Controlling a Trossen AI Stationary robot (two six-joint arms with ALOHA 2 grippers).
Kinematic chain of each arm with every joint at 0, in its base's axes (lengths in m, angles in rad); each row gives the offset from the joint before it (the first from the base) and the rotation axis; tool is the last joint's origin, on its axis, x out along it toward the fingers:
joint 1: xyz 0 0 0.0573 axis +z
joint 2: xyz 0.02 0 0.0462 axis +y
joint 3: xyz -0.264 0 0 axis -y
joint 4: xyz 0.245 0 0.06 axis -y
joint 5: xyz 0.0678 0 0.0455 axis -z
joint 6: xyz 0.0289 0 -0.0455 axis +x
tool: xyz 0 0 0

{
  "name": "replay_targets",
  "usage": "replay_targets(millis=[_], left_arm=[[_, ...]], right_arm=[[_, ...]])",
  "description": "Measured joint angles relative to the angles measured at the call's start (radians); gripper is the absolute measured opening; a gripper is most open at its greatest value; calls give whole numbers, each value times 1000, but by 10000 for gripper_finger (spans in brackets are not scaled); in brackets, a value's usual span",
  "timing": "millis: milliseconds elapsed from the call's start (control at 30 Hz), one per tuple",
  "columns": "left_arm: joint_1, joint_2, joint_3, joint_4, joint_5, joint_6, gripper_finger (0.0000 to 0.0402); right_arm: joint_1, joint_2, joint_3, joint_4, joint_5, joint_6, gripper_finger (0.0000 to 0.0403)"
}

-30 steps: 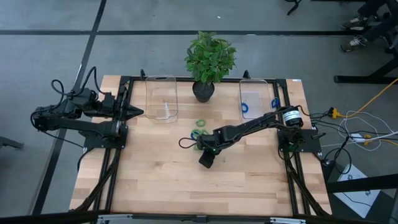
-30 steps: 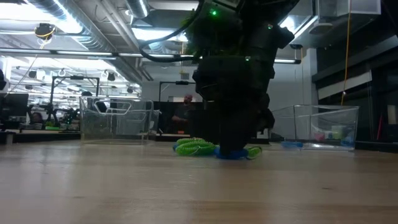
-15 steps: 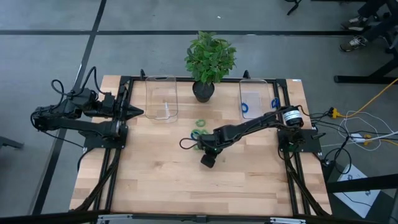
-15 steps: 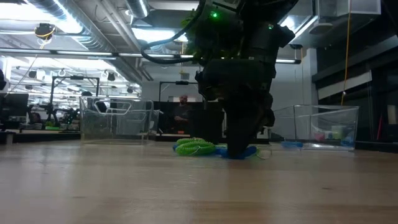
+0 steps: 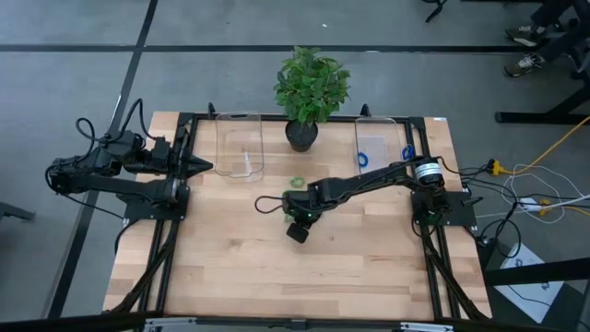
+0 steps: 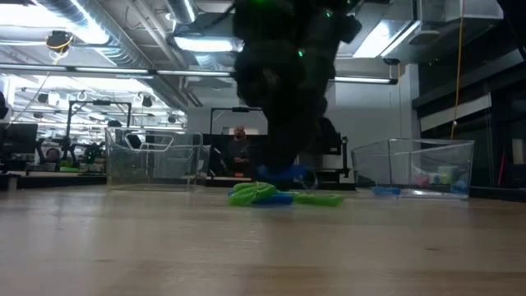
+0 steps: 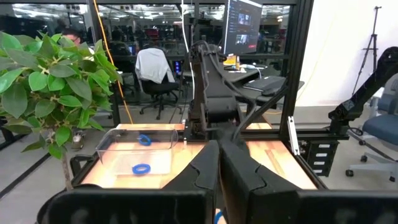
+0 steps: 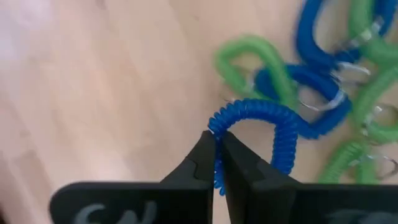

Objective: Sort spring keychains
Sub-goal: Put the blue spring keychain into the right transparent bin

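A pile of blue and light green spring keychains (image 8: 336, 81) lies on the wooden table near its middle (image 6: 263, 196). One blue keychain (image 8: 261, 124) hangs just above the pile (image 6: 285, 173), with my right gripper (image 8: 217, 140) shut on it (image 5: 295, 214). A single green keychain (image 5: 297, 183) lies apart, toward the far edge. My left gripper (image 5: 207, 167) waits shut at the table's left side, pointing level (image 7: 219, 149). My right gripper pinches the blue keychain's coil (image 8: 217, 123) between its two fingertips, at one end of the oval loop. The fingers slant down from above. The loop hangs from the fingertips, lifted off the table just over the pile.
A clear bin (image 5: 240, 143) stands at the far left of the table. A second clear bin (image 5: 376, 143), at the far right, holds blue keychains (image 5: 366, 159). A potted plant (image 5: 311, 88) stands between them at the far edge. The near half of the table is bare wood.
My right gripper has shut on a blue keychain in the pile. It has then risen and gone a little toward the table's left. The keychain has come up off the table with it, while the other keychains have stayed where they lay.
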Motion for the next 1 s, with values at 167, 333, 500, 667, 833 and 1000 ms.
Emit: replay_targets(millis=[167,333,500,667,833,1000], left_arm=[[0,0,0,0,0,0,11],[0,0,0,0,0,0,11],[0,0,0,0,0,0,8],[0,0,0,0,0,0,13],[0,0,0,0,0,0,9],[0,0,0,0,0,0,10]], right_arm=[[1,-1,91,-31,-3,-3,14],[0,-3,206,-89,0,-41,13],[1,-3,328,-172,47,-114,13],[1,-5,442,-254,79,-210,13],[-2,-5,526,-348,79,-323,13],[-17,-7,573,-526,102,-410,15]])
